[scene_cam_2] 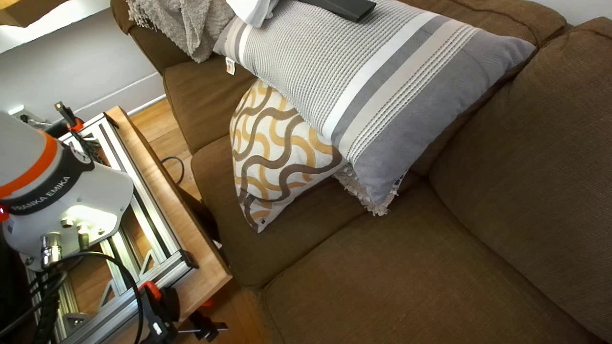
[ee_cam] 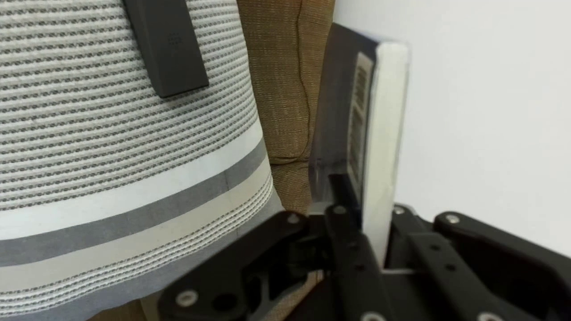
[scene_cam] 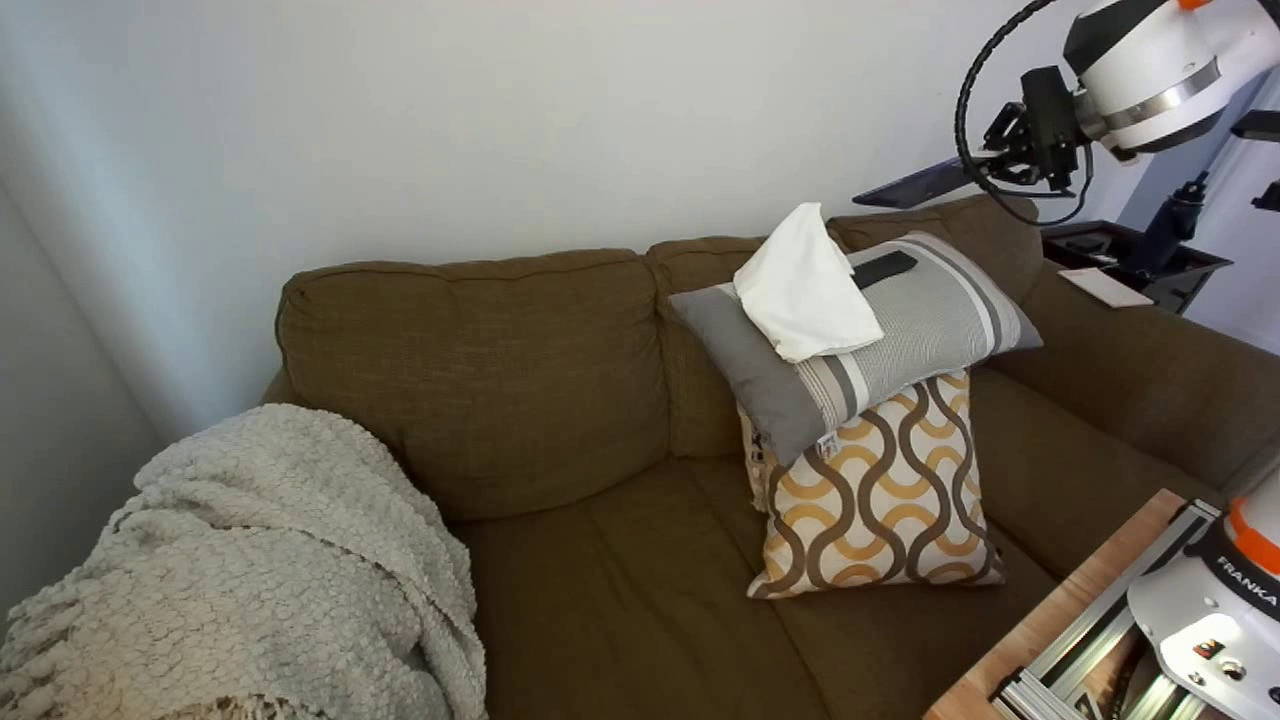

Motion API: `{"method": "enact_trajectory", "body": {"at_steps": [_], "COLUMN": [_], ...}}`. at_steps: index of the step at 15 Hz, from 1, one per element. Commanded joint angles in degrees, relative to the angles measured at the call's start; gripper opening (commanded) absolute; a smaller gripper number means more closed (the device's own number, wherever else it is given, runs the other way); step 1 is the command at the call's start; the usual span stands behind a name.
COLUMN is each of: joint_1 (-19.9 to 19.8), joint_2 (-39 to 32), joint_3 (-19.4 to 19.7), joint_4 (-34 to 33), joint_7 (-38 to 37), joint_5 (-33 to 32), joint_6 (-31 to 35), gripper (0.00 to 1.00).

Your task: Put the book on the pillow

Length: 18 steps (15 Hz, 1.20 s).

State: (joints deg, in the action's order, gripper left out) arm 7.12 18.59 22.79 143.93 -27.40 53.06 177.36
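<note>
Claw (ee_cam: 371, 203) had the book (scene_cam: 915, 187) pinched; releasing it tilted onto the dark block (ee_cam: 171, 49) risked a slide off the pillow (scene_cam: 930, 315).

Rests its base (scene_cam: 1205, 600) on the counter (scene_cam_2: 210, 277), before the sofa (scene_cam: 480, 375). Holds the book (scene_cam: 915, 186) in the gripper (ee_cam: 370, 203), higher than and apart from the pillow (scene_cam: 925, 310). In an exterior view, has the pillow across a lower cushion (scene_cam: 885, 500), with a cloth (scene_cam: 803, 290) and, just to its right, an unidentified object (scene_cam: 885, 268) on top, and a blanket (scene_cam: 290, 570) over the sofa's left end.
</note>
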Motion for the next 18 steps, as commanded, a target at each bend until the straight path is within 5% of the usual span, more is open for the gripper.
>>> {"method": "enact_trajectory", "body": {"at_steps": [1, 9, 14, 18], "joint_1": [9.89, 28.63, 39.89, 47.35], "joint_2": [1.99, 6.45, 8.45, 9.1], "joint_3": [6.77, 26.63, 39.66, 47.11], "joint_4": [-2.0, -1.91, -4.03, -4.01], "joint_7": [9.23, 19.05, 18.42, 20.74], "joint_5": [7.99, 8.16, 8.15, 4.0], "joint_6": [5.25, 10.77, 13.5, 9.73], "gripper": [0.03, 0.03, 0.03, 0.03]}}
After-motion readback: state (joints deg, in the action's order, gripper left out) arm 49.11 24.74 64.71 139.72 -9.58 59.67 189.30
